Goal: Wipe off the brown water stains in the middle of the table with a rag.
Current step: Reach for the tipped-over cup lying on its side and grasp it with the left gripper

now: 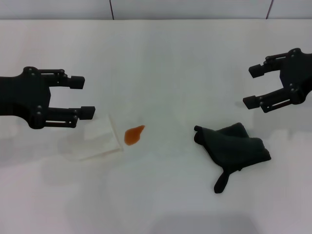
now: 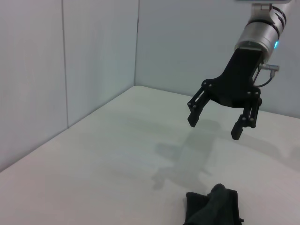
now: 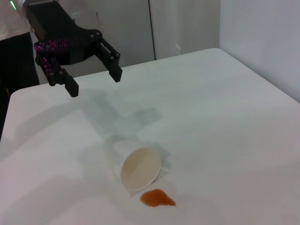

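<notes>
**Stain still wet, rag still untouched**

Nothing of the wiping looks begun from where I stand. The brown water stains [image 1: 134, 135], a single orange-brown teardrop, sit near the middle of the white worktop [image 1: 161, 63], intact and sharp-edged. Touching its nine o'clock side in the head view lies a pale translucent cup [image 1: 97, 138] tipped over, its mouth facing the blot.

The rag [image 1: 234, 148] lies bunched at about three o'clock from the stain, well apart from it, with its narrow tail trailing toward six o'clock. No end effector touches it.

The right end effector [image 1: 256, 84] hangs above the worktop at roughly one o'clock from the rag, fingers spread and empty. The left end effector [image 1: 83, 97] hovers at about ten o'clock from the stain, just beyond the cup, likewise spread wide and holding nothing.

So everything is left, I judge: picking up the rag, carrying it across to the blot, and rubbing until the worktop is clean. The right arm seems the nearer candidate.

I can read no brand, label or writing anywhere; the cup and rag look plain.
</notes>
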